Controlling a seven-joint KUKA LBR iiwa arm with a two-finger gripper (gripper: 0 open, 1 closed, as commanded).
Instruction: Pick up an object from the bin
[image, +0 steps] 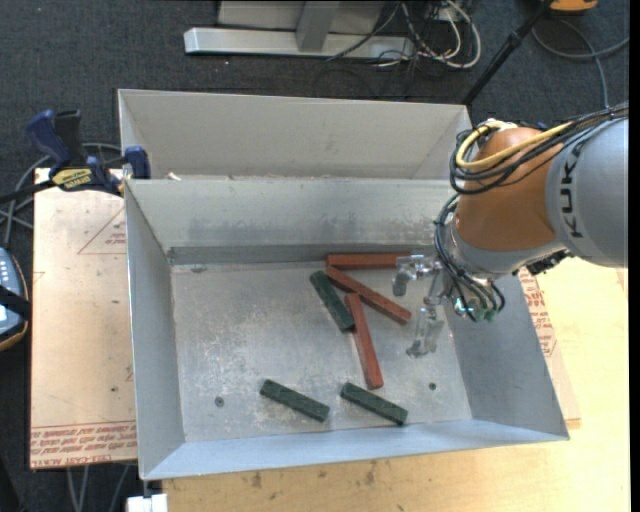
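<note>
My gripper (416, 306) hangs at the right side of the bin, open, its two fingers spread apart one above the other in the view. The right end of a slanted red-brown stick (372, 295) lies close to the gap between them; I cannot tell whether it touches them. A second red-brown stick (366, 346) runs down from under that one, left of the lower finger. A third red-brown stick (366, 260) lies along the back wall, left of the upper finger. A dark green bar (332, 300) rests against the sticks' left ends.
Two more dark green bars (294, 399) (373, 402) lie near the bin's front wall. The arm with its orange cover and cables hangs over the bin's right wall.
</note>
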